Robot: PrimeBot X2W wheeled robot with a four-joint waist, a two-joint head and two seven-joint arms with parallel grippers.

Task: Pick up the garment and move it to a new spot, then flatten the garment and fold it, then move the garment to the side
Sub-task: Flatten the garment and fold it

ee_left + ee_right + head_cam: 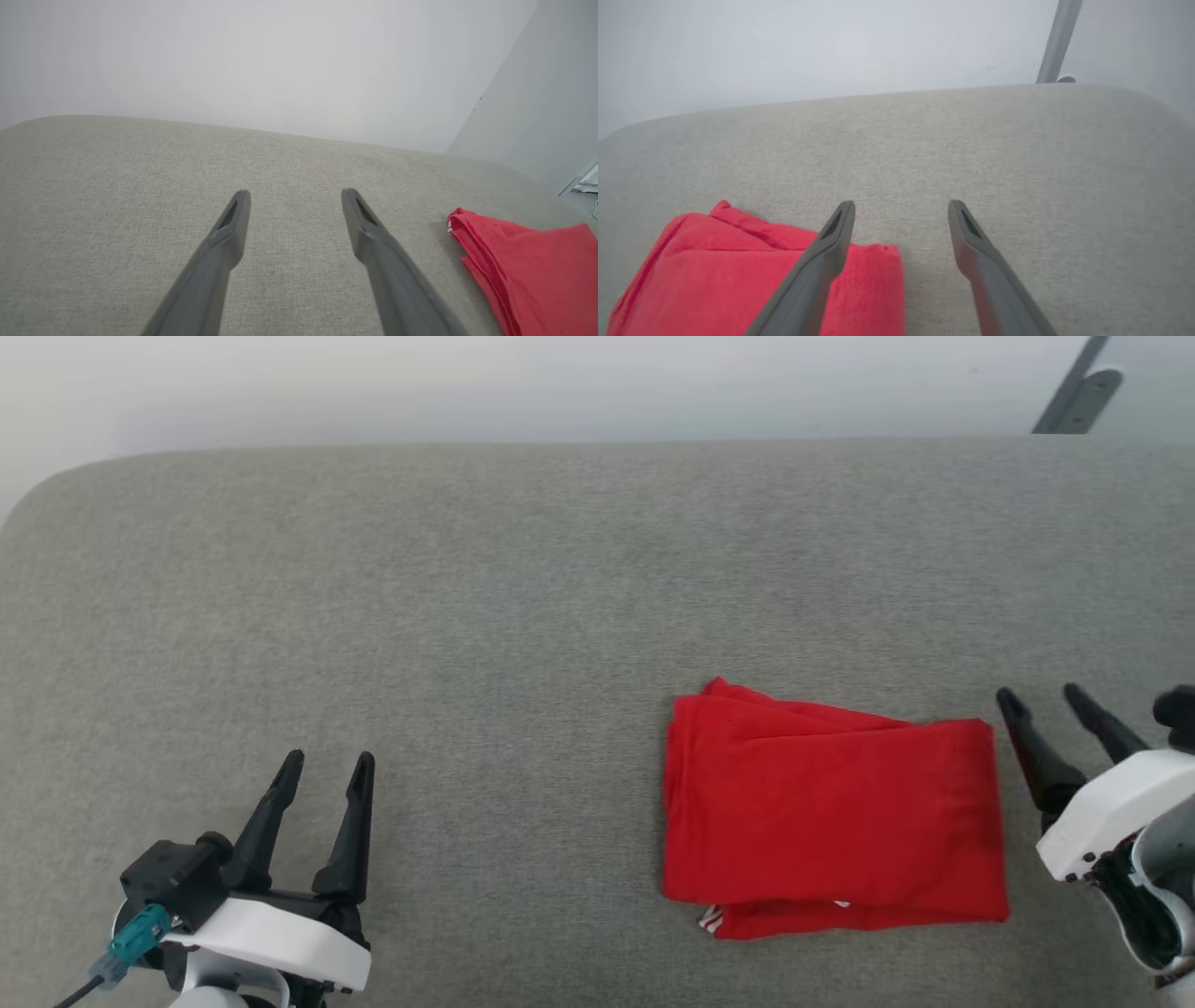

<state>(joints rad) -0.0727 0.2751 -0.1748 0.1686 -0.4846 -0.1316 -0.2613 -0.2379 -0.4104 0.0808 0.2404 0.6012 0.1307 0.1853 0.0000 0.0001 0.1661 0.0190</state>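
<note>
- The garment (831, 812) lay folded into a compact red rectangle on the grey cushioned surface (467, 597), layers stacked fairly squarely. A sliver of striped trim (711, 919) peeked out at its near left corner.
- Judging by that tidy stack, the pick-up, flattening and folding looked finished.
- The shift to the side also appeared done or nearly so, since the garment sat toward the robot's right and no hand had hold of it. Whether this was the intended final spot could not be told.
- At most a withdrawal of the arms seemed left.
- The right gripper (1040, 693) hung just beside the garment's right edge. Its fingers were spread wide with nothing between them, and they pointed away from the robot and leaned slightly toward the garment.
- In the right wrist view one finger crossed over the garment's corner. Whether it touched the cloth was unclear.
- The left gripper (330, 758) rested well to the left of the garment, apart from it. It was likewise fully spread and empty, fingers pointing forward above bare upholstery.
</note>
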